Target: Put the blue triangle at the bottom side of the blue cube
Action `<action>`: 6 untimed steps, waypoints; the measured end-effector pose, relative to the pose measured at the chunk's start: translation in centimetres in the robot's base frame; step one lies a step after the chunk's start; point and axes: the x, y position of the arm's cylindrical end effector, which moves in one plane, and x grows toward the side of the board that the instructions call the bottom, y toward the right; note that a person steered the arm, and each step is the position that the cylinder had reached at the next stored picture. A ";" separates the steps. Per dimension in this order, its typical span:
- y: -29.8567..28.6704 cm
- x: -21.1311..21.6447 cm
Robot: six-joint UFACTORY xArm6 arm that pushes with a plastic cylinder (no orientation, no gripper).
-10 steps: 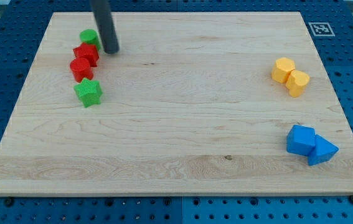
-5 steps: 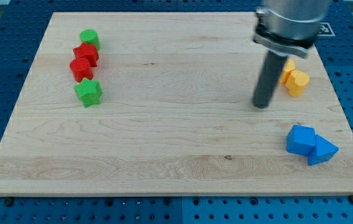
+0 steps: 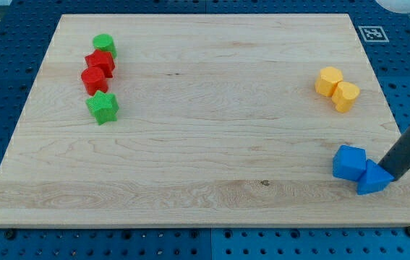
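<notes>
Blue triangle (image 3: 375,178) is what has to move, though going across from the view's left the first things met are far from my tip: a green cylinder-like block (image 3: 104,45), two red blocks (image 3: 99,62) (image 3: 93,78) whose shapes I cannot make out, and a green star (image 3: 103,107), all bunched well away to the left of my tip and above its level. The wide middle of the wooden board (image 3: 205,144) holds nothing. Nearer, up and to the left of my tip, two yellow blocks (image 3: 329,80) (image 3: 346,95) touch each other. Then comes the blue cube (image 3: 350,162), just left of my tip, with the triangle touching its lower right corner. My tip (image 3: 393,175) sits at the triangle's right edge, apparently in contact, though the exact touch is hard to confirm. There is no pincer here to be released or clenched, only a plain rod, so nothing is grasped. As I judge it, the triangle lies to the cube's lower right and needs to end directly below it. A good push would run leftward and slightly down, low on the triangle's right face, slowly, so it slides under the cube rather than jamming into it and dragging the cube along.
</notes>
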 end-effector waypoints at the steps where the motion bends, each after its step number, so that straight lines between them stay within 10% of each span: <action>1: 0.1 0.6; 6: -3.0 1.4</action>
